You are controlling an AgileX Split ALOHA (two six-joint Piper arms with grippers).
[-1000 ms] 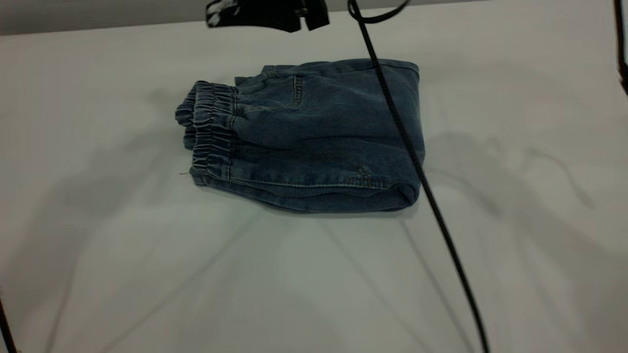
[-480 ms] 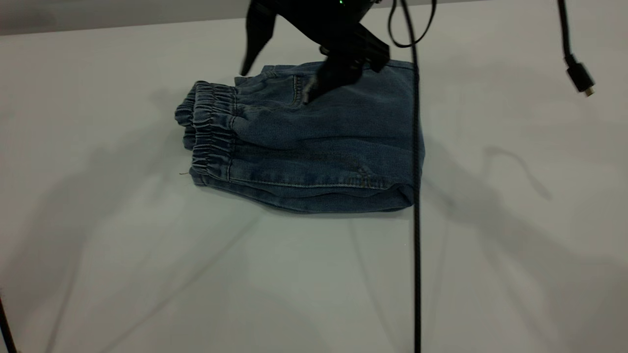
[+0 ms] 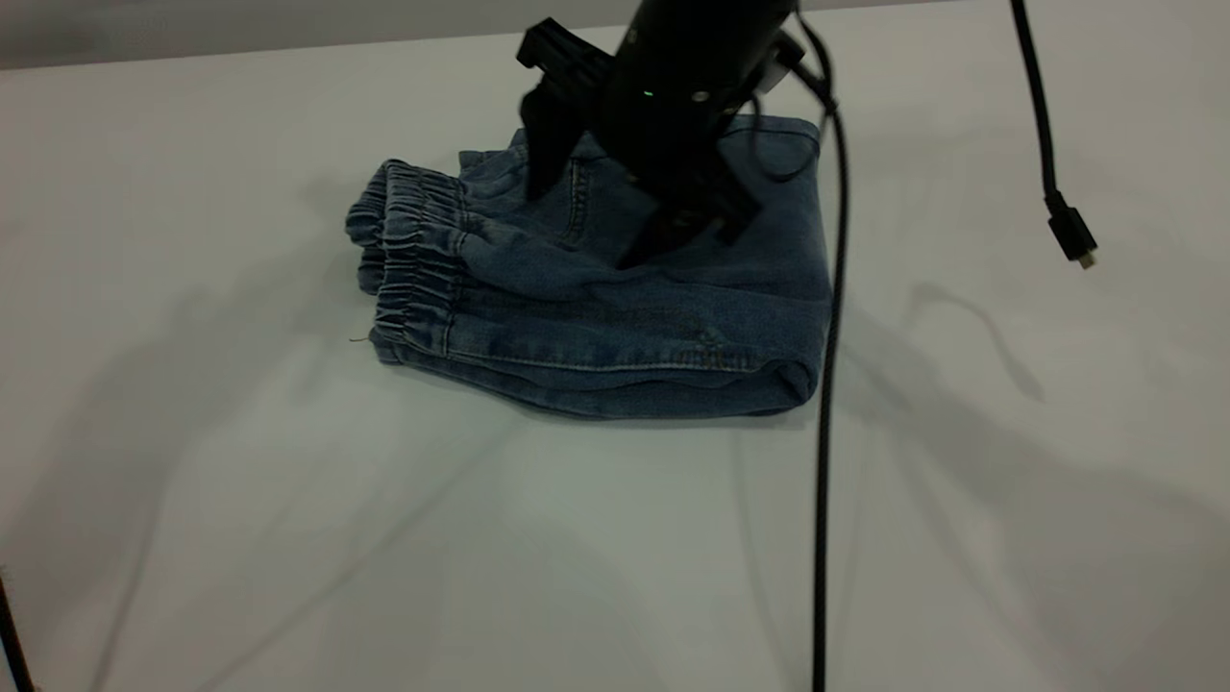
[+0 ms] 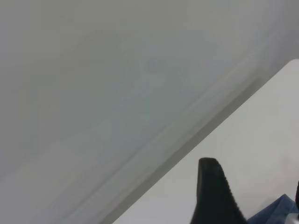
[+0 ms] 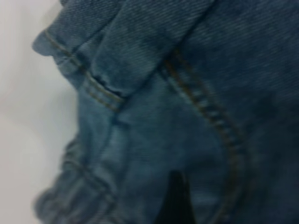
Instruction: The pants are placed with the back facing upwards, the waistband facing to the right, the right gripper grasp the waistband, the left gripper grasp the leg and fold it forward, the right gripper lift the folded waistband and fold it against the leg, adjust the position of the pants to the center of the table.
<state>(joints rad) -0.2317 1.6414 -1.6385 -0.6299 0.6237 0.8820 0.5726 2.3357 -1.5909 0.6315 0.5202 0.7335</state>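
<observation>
While the shorts lie folded on the tabletop, one arm is down over them.

Shorts: blue denim shorts (image 3: 615, 298), folded into a compact bundle, lying flat on the far half of the tabletop (image 3: 288, 538), roughly mid-width in the exterior view.

Waistband: gathered elastic waistband (image 3: 408, 259) at the bundle's left end in the exterior view, doubled in layers; the fold edge is at the right end.

Right tool: right tool (image 3: 586, 207) hangs from the top of the exterior view, directly over the far part of the shorts. Its two black fingers are spread wide apart, nothing betw. them. One finger (image 3: 543, 154) is near the far edge by the pocket seam, the other tip is at the cloth mid-bundle; can't tell if it presses in. The right wrist view shows denim close up w/ a seam (image 5: 219, 130) and a dark fingertip (image 5: 176, 200).

Left tool: left tool (image 4: 212, 196) shows only as one black curved part in its own wrist view, above the tabletop's edge w/ a corner of denim nearby. It is part open.

Cables: black cable (image 3: 826, 384) runs down across the shorts' right end to the near edge; a second cable w/ a plug (image 3: 1071, 235) dangles at right.
</observation>
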